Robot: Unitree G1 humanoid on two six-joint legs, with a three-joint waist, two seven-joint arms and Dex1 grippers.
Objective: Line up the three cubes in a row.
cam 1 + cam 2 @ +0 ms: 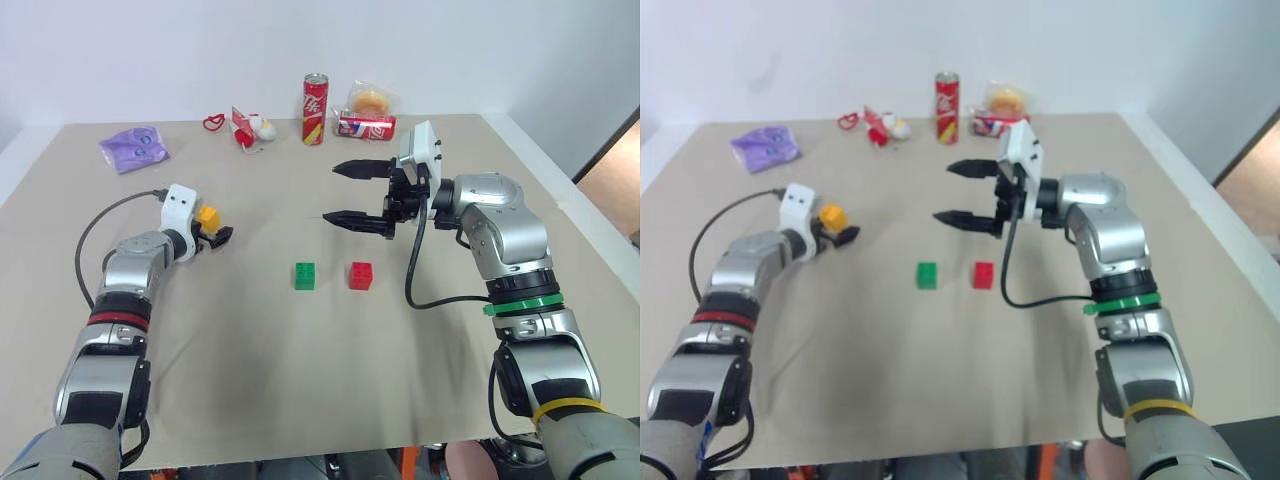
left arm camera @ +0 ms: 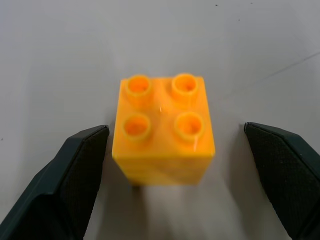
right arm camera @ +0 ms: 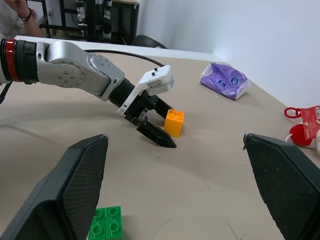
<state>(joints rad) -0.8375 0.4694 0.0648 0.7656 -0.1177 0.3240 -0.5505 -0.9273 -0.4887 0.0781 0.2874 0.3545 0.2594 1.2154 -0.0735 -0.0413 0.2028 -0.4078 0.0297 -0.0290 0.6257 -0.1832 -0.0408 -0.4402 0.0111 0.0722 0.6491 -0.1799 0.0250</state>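
1. Left eye view is being used for the layout: the yellow cube (image 1: 207, 216) is being seen at the left of the frame, on the tan table (image 1: 250, 380), between the fingers of the left gripper (image 1: 214, 232).
2. The yellow cube is being partly covered there by the gripper's white housing, so only its top and one side are being shown.
3. In the left wrist view, the cube is being framed by both black fingers (image 2: 75, 170), which are being held wide apart; a gap is being seen on each side, and nothing is being gripped.
4. The cube's base is being blurred there, and the fingers' near ends are being cut off by the frame's lower edge.
5. The green cube (image 1: 305, 275) and the red cube (image 1: 361, 275) are being seen side by side, near but apart, just below the frame's centre.
6. The right gripper (image 1: 345, 192) is being held above them, right of centre, spread fully and empty, pointing toward the frame's left.
7. In the right wrist view, the green cube is being cut off at the bottom edge.
8. A standing red can (image 1: 315, 108), a lying can (image 1: 365, 126), a purple packet (image 1: 134, 148) and small red-and-white items, hard to identify, are being seen along the top.
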